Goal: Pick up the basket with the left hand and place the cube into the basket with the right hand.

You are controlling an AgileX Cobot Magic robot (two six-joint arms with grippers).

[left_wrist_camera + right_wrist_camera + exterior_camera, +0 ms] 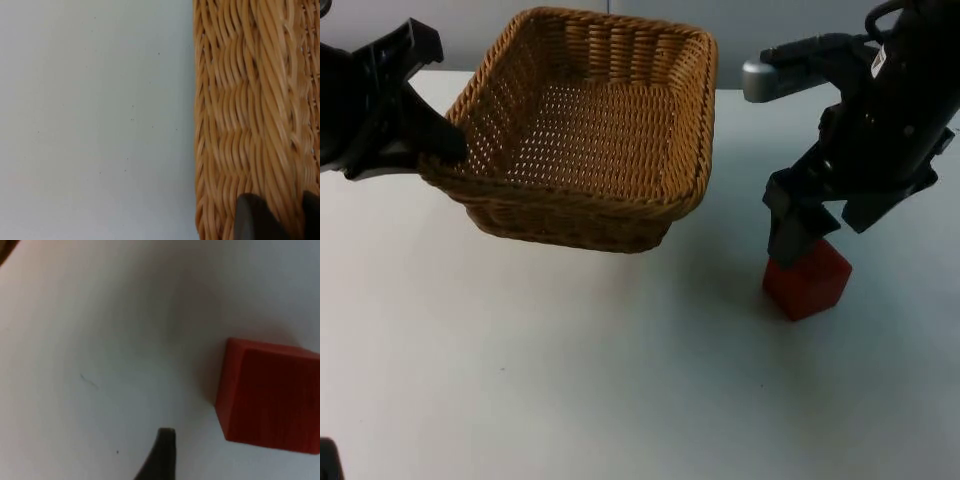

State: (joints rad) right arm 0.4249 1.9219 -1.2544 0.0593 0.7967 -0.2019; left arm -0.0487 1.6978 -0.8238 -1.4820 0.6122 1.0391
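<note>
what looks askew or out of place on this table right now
The square woven wicker basket sits tilted, its left rim raised where the left tool grips it. That fits a lift. The red cube rests flat on the white table under the right tool. Nothing spilled or damaged.

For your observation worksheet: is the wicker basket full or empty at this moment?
Empty. The top view looks straight into the basket and shows bare weave. The red cube sits outside on the table, under the right claw.

No readable text, labels, brands, numbers or signs on anything in view.
</note>
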